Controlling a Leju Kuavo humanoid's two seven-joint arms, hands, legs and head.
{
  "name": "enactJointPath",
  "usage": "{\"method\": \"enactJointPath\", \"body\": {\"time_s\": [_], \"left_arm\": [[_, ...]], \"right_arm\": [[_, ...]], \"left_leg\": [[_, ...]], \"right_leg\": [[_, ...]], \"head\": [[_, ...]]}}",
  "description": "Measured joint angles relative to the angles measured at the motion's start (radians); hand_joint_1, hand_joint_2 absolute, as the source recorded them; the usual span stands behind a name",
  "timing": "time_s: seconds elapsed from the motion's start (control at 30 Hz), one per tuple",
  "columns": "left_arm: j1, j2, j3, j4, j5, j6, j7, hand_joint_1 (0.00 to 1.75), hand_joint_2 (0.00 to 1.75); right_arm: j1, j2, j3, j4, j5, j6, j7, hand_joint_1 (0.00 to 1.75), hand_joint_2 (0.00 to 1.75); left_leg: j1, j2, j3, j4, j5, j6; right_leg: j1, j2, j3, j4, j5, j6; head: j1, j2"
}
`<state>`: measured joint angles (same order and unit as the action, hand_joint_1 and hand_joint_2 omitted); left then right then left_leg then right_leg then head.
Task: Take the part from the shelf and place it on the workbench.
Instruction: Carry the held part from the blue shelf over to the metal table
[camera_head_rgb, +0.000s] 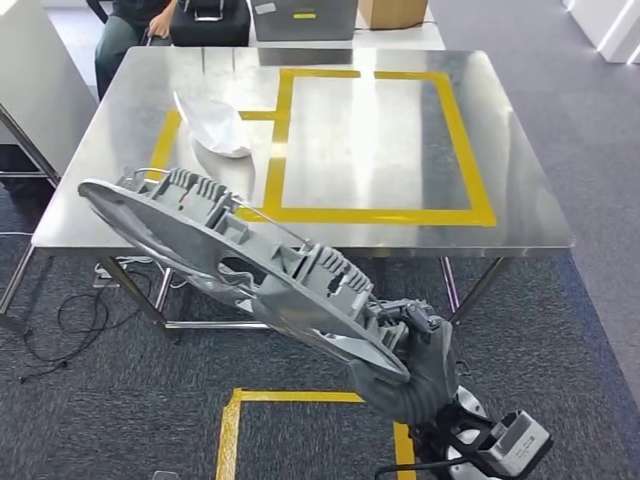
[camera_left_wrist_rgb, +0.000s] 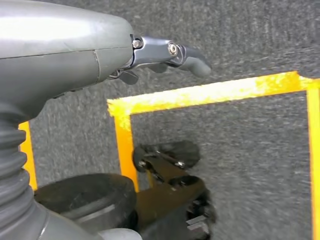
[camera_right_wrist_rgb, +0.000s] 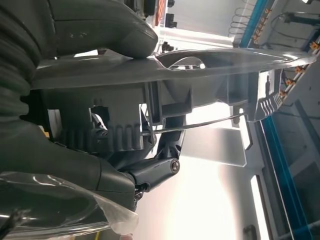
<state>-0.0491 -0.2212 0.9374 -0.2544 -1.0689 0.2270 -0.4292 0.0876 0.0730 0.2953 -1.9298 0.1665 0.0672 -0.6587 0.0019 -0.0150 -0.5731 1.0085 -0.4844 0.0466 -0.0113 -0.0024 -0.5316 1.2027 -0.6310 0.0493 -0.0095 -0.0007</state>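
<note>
Right hand (camera_head_rgb: 423, 350): you see it gripping one end of the long grey ribbed part (camera_head_rgb: 226, 250).
Part: tilted, held short of the steel surface (camera_head_rgb: 377, 230).
Left hand (camera_left_wrist_rgb: 166, 52): fingers extended, holding nothing.

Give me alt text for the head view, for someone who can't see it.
The robot's right hand holds a long grey ribbed part in front of a steel workbench marked with yellow tape. A white piece lies on the bench; a person sits behind it.
</note>
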Motion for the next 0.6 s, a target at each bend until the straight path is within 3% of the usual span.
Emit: {"method": "enactJointPath", "body": {"time_s": [0.07, 0.1, 0.13, 0.17, 0.23, 0.27, 0.3, 0.37, 0.4, 0.47, 0.53, 0.6], "left_arm": [[0.002, 0.0, 0.001, 0.0, -0.002, 0.0, 0.0, 0.0, 1.75], [0.003, 0.0, 0.002, 0.0, -0.003, 0.0, 0.0, 0.0, 1.75], [0.004, -0.001, 0.004, 0.0, -0.004, 0.001, 0.0, 0.0, 1.75], [0.005, -0.001, 0.006, 0.0, -0.006, 0.001, 0.0, 0.0, 1.75], [0.008, -0.001, 0.012, 0.0, -0.008, 0.002, 0.0, 0.0, 1.75], [0.009, -0.001, 0.014, 0.0, -0.009, 0.002, 0.0, 0.0, 1.75], [0.01, -0.001, 0.016, 0.0, -0.009, 0.002, 0.0, 0.0, 1.75], [0.008, 0.0, 0.017, -0.001, -0.011, 0.003, 0.0, 0.0, 1.75], [0.005, 0.0, 0.017, -0.001, -0.011, 0.003, -0.001, 0.0, 1.75], [-0.002, 0.0, 0.018, -0.002, -0.011, 0.003, -0.002, 0.0, 1.75], [-0.005, 0.0, 0.019, -0.002, -0.011, 0.003, -0.002, 0.0, 1.75], [-0.002, 0.001, 0.02, -0.002, -0.011, 0.003, -0.002, 0.0, 1.75]], "right_arm": [[0.004, 0.0, -0.02, -0.002, -0.02, -0.007, -0.001, 1.75, 1.75], [0.007, 0.0, -0.033, -0.004, -0.033, -0.008, -0.002, 1.75, 1.75], [0.01, 0.0, -0.046, -0.006, -0.045, -0.008, -0.003, 1.75, 1.75], [0.013, 0.0, -0.058, -0.009, -0.056, -0.008, -0.005, 1.75, 1.75], [0.021, 0.0, -0.08, -0.015, -0.07, -0.006, -0.009, 1.75, 1.75], [0.025, 0.001, -0.088, -0.017, -0.073, -0.006, -0.01, 1.75, 1.75], [0.028, 0.002, -0.095, -0.021, -0.074, -0.006, -0.01, 1.75, 1.75], [0.031, 0.005, -0.106, -0.031, -0.074, -0.006, -0.01, 1.75, 1.75], [0.032, 0.007, -0.111, -0.037, -0.074, -0.006, -0.01, 1.75, 1.75], [0.032, 0.014, -0.12, -0.043, -0.076, -0.006, -0.013, 1.75, 1.75], [0.033, 0.019, -0.129, -0.048, -0.077, -0.006, -0.015, 1.75, 1.75], [0.035, 0.021, -0.136, -0.049, -0.078, -0.006, -0.015, 1.75, 1.75]], "left_leg": [[0.0, -0.004, 0.034, -0.005, -0.025, 0.001], [0.0, -0.007, 0.054, -0.006, -0.04, 0.001], [0.0, -0.009, 0.076, -0.006, -0.055, -0.001], [0.0, -0.011, 0.096, -0.006, -0.072, -0.002], [-0.002, -0.014, 0.134, -0.005, -0.105, -0.009], [-0.003, -0.014, 0.146, -0.009, -0.118, -0.015], [-0.004, -0.015, 0.156, -0.008, -0.123, -0.022], [-0.004, -0.013, 0.159, 0.015, -0.113, -0.034], [-0.004, -0.01, 0.147, 0.051, -0.102, -0.04], [-0.002, -0.002, 0.082, 0.156, -0.105, -0.051], [0.004, 0.001, -0.002, 0.248, -0.153, -0.062], [0.008, 0.001, -0.054, 0.262, -0.195, -0.067]], "right_leg": [[0.0, 0.001, -0.084, 0.059, -0.064, 0.002], [0.0, 0.001, -0.11, 0.049, -0.08, 0.003], [0.0, 0.001, -0.124, 0.016, -0.069, 0.003], [0.0, 0.001, -0.13, -0.034, -0.023, 0.0], [0.002, 0.0, -0.135, -0.123, 0.109, -0.009], [0.004, 0.0, -0.13, -0.146, 0.154, -0.015], [0.006, 0.001, -0.123, -0.154, 0.172, -0.021], [0.005, 0.005, -0.093, -0.164, 0.16, -0.034], [0.002, 0.005, -0.078, -0.172, 0.155, -0.04], [-0.002, 0.003, -0.049, -0.184, 0.141, -0.049], [-0.004, 0.004, -0.023, -0.189, 0.123, -0.051], [-0.007, 0.006, 0.01, -0.192, 0.1, -0.049]], "head": [[0.003, 0.0], [0.004, 0.0], [0.005, 0.0], [0.006, 0.0], [0.007, 0.0], [0.008, 0.0], [0.009, 0.0], [0.011, 0.0], [0.01, 0.0], [0.006, 0.0], [0.005, 0.0], [0.005, 0.0]]}}
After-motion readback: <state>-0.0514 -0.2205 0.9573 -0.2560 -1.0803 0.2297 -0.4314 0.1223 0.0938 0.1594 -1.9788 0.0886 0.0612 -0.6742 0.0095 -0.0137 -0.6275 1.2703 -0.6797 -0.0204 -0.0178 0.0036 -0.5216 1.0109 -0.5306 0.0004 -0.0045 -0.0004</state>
